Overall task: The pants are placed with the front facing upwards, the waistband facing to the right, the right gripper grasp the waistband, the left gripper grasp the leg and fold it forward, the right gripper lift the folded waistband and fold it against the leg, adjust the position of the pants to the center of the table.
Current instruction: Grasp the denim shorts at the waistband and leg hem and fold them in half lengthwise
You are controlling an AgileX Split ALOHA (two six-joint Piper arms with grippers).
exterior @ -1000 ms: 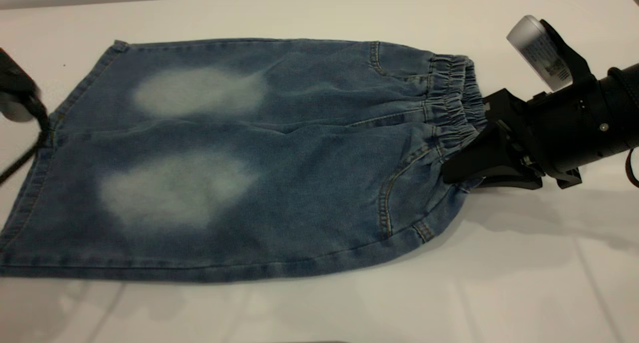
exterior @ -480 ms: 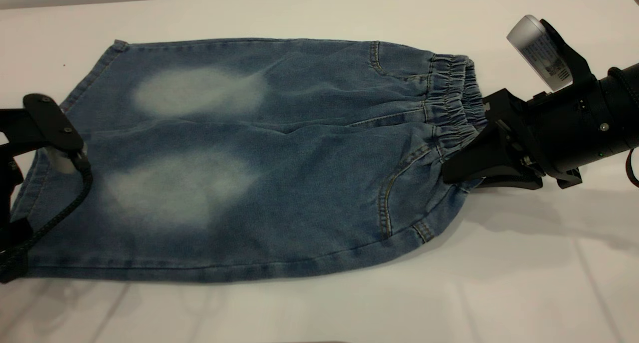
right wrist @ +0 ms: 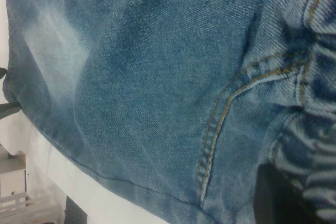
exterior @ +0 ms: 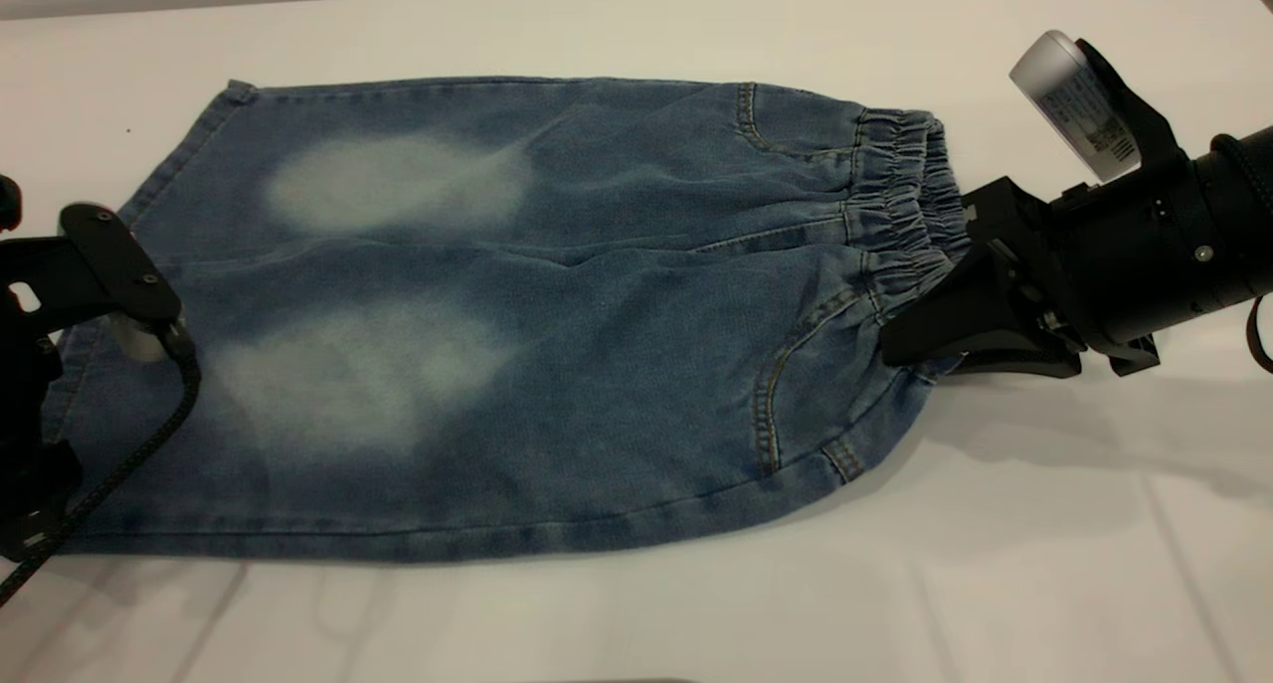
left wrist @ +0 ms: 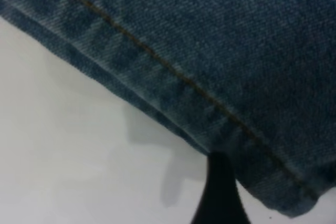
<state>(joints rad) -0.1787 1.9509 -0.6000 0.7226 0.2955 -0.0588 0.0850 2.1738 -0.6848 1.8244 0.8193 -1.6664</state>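
Note:
The pants (exterior: 517,315) lie flat and front up on the white table (exterior: 636,27), with a pale patch on each leg. The gathered waistband (exterior: 900,196) points right. My right gripper (exterior: 920,345) is shut on the waistband's near end, its silver cylinder (exterior: 1069,101) standing up behind it; in the right wrist view one dark finger (right wrist: 278,195) lies against the ruffled band (right wrist: 315,129). My left gripper (left wrist: 262,182) hangs at the near leg's hem corner (left wrist: 286,198), open, with one black finger (left wrist: 218,195) on the table beside the hem. The left arm's body (exterior: 94,265) covers the hem's left edge.
A black cable (exterior: 149,434) from the left arm drapes over the near leg. Bare table lies in front of the pants (exterior: 696,613) and behind them. Beyond the table's edge a pale shelf-like structure (right wrist: 16,192) shows in the right wrist view.
The left arm has come in from the left edge and settled over the near leg's hem. The right gripper and the pants have stayed still.

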